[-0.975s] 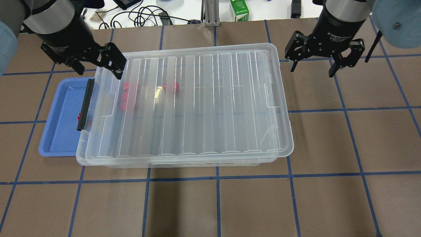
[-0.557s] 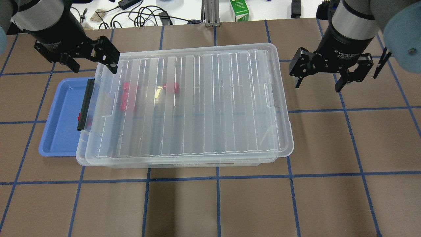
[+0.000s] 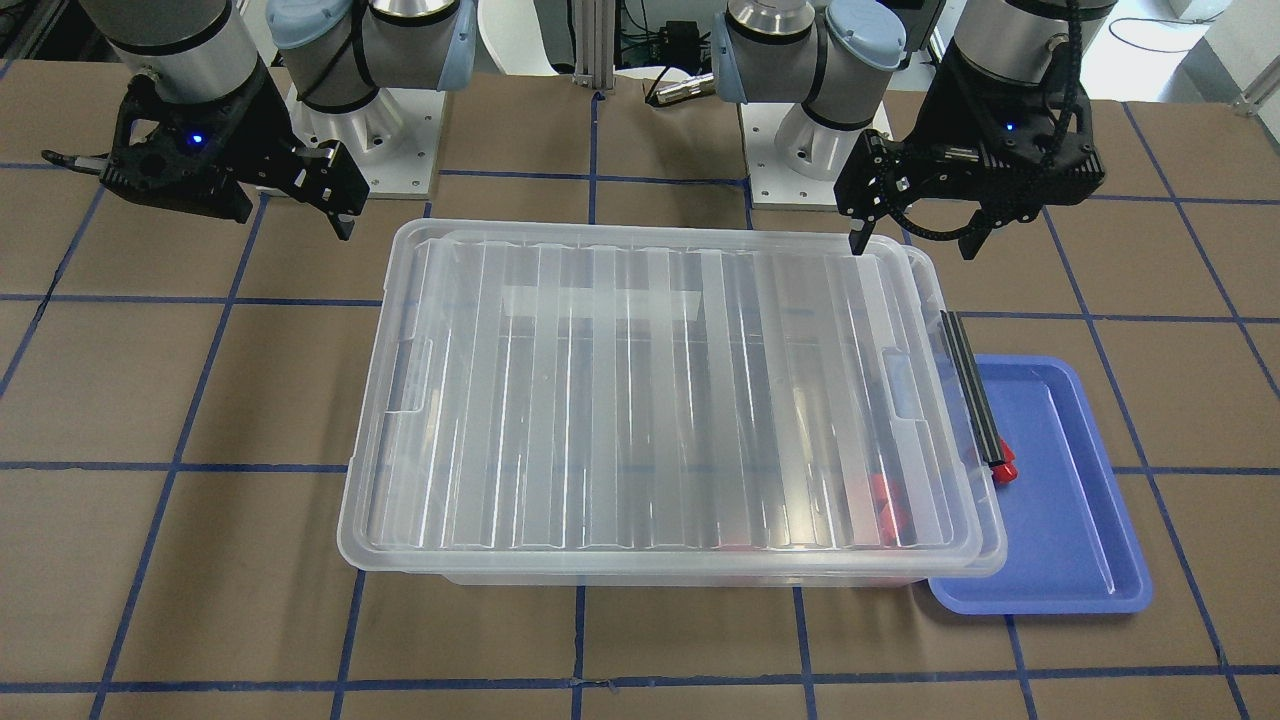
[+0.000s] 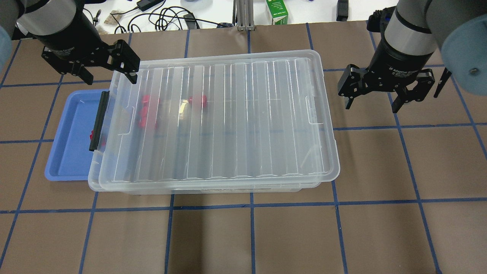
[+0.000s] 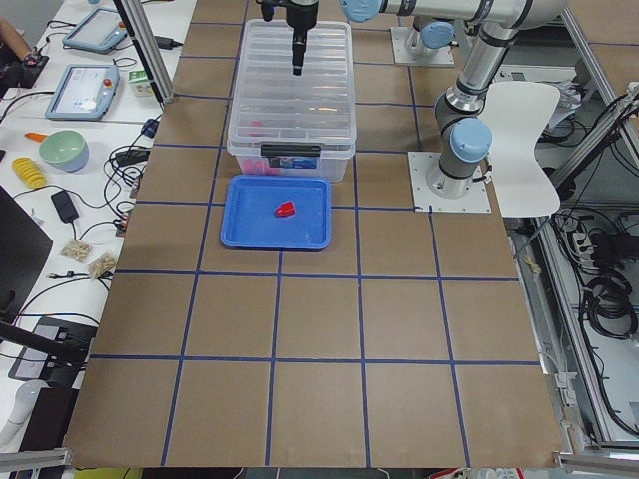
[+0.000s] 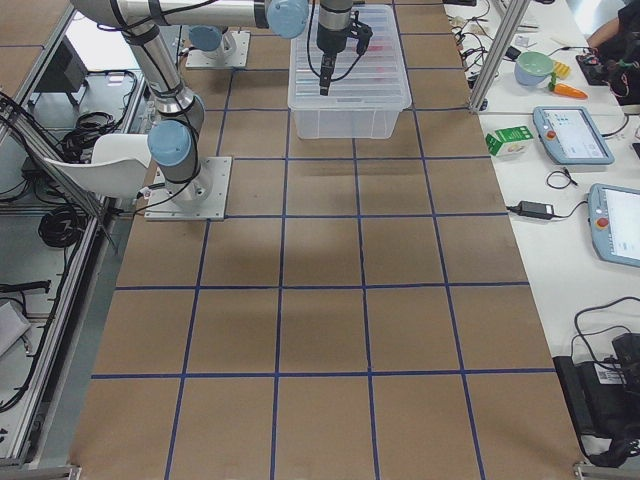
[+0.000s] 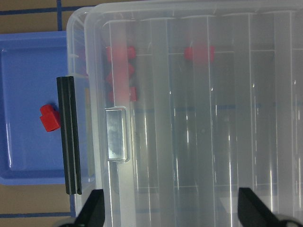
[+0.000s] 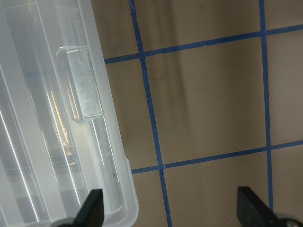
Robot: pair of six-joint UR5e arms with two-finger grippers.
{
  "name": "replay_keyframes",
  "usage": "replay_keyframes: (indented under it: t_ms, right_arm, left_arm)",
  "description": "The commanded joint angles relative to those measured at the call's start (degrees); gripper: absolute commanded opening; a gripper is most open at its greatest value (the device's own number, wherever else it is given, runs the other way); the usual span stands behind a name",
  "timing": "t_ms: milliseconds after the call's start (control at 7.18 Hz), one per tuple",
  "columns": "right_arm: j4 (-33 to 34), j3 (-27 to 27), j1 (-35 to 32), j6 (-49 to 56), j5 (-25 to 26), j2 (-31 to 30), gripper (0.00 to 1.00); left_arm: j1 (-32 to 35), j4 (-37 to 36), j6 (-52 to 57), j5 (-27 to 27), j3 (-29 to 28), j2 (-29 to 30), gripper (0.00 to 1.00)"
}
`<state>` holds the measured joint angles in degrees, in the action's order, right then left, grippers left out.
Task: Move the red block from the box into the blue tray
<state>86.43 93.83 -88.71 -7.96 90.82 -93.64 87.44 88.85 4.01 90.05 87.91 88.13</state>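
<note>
The red block [image 7: 49,117] lies in the blue tray [image 4: 70,129], partly hidden behind the box's black strip [image 4: 98,121]; it also shows in the exterior left view [image 5: 286,209]. The box [image 4: 228,121] is shut under its ribbed lid and overlaps the tray's edge. Through the lid I see a cluster of red blocks [image 4: 146,112] and a single one [image 4: 198,101]. My left gripper [image 4: 110,78] is open and empty above the box's far left corner. My right gripper [image 4: 371,107] is open and empty over bare table right of the box.
A green carton [image 4: 277,11] and cables [image 4: 167,17] lie past the table's far edge. Blue tape lines grid the brown table [image 4: 243,236]. The two arm bases [image 3: 810,130] stand behind the box.
My left gripper has barely moved. My right gripper has moved toward the near side and slightly right. The box, tray and blocks are unmoved.
</note>
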Motion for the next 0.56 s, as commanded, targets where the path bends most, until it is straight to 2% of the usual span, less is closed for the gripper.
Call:
replay_keyframes:
  t_ms: [0,418]
  right_arm:
    - [-0.1,-2.1,0.0,0.0,-0.4,0.6,1.00]
    - [-0.3,-1.4,-0.1,0.0,-0.5,0.6,1.00]
  left_arm:
    - [0.0,0.1,-0.1,0.2,0.3,0.1,1.00]
    - [0.3,0.7,0.3,0.7,0.4,0.6,1.00]
